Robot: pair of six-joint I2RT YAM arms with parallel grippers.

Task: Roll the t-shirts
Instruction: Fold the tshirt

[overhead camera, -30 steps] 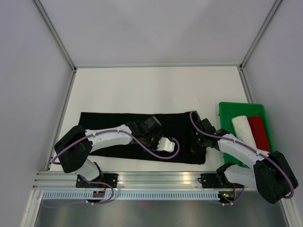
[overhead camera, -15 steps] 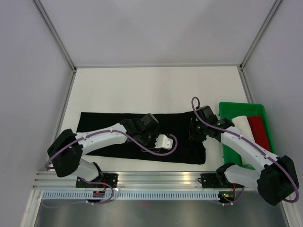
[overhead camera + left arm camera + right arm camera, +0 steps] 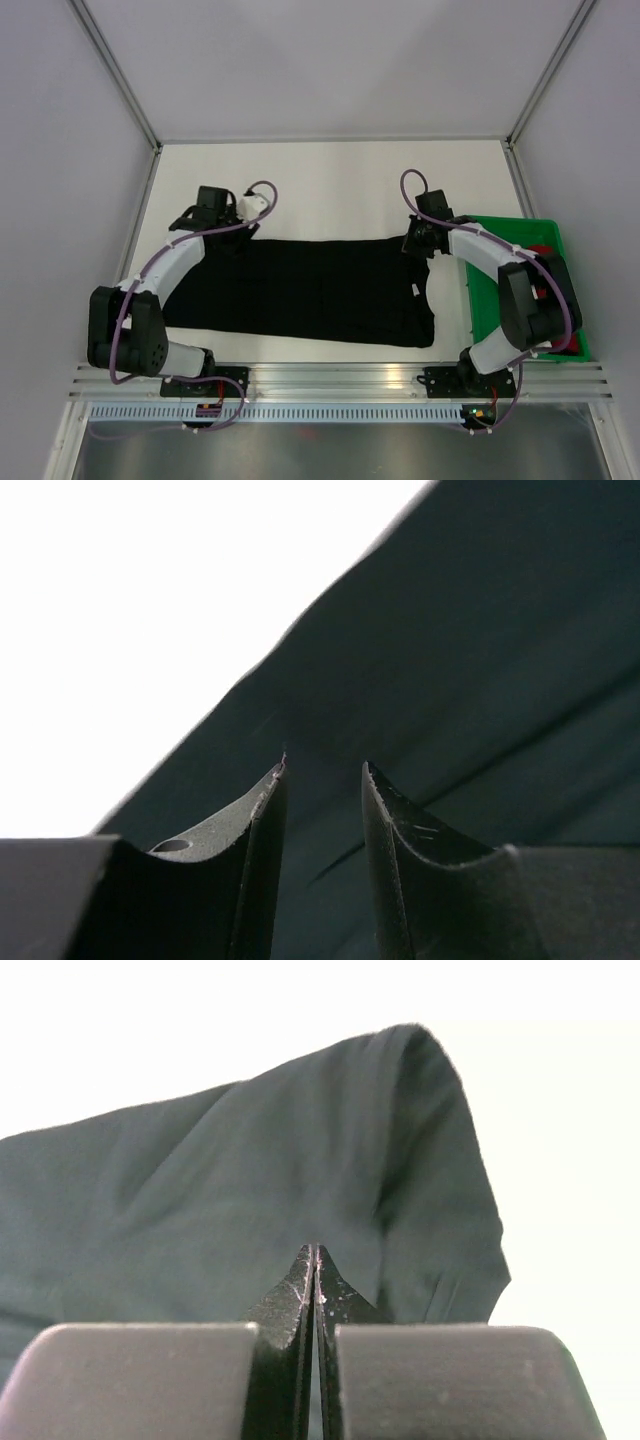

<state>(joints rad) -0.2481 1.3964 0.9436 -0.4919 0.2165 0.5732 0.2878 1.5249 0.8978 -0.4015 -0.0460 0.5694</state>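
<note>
Both arms at the far corners of the black t-shirt (image 3: 310, 295)

From above we see it spread flat beside the green bin (image 3: 500, 300). Left gripper (image 3: 322, 780) stands narrowly parted above cloth; right gripper (image 3: 315, 1260) pressed together, whether pinching cloth we cannot tell.

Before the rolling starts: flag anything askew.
The black shirt lies flat but slanted, and its right far corner humps up off the table beside the shut right hand. Nothing looks damaged.

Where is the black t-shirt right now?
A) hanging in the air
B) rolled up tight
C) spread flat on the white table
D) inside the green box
C: the black t-shirt lies spread flat across the white table, outside the green bin.
</note>
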